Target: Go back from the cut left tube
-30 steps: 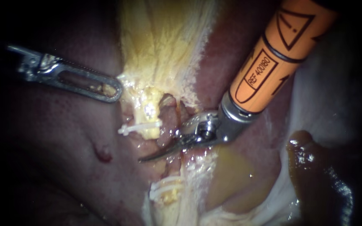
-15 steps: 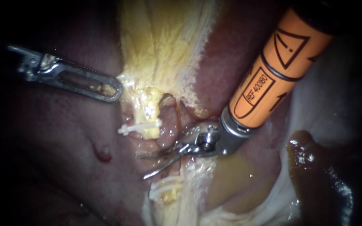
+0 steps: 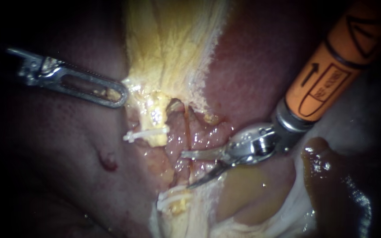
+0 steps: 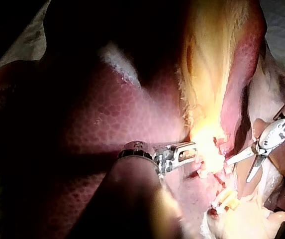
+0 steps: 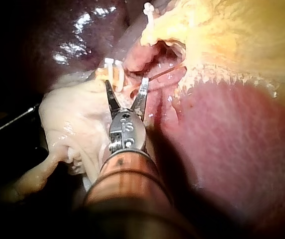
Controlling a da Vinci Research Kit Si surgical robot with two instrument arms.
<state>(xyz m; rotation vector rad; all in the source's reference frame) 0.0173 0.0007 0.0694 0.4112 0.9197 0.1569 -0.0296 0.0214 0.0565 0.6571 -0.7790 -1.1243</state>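
Liver (image 3: 252, 57) backs the field.

Endoscope: the right instrument (image 3: 184, 170) has its claw spread and empty, tips just beside the cut left tube (image 3: 156, 117), whose clipped ends sit apart. Best to close the claw, then draw straight back along the shaft, clear of each clip (image 3: 146, 133).

Left wrist: claw agape, near the tube.

Right wrist: clipped tube end just ahead of one tip; contact unclear.

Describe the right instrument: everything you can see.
The right instrument comes in from the upper right: an orange sleeve with black markings, then a shiny metal wrist ending in two slim, pointed metal jaws. The jaws stand open and hold nothing. Their tips lie over wet pink tissue between the upper clip and the lower clips; contact cannot be told.
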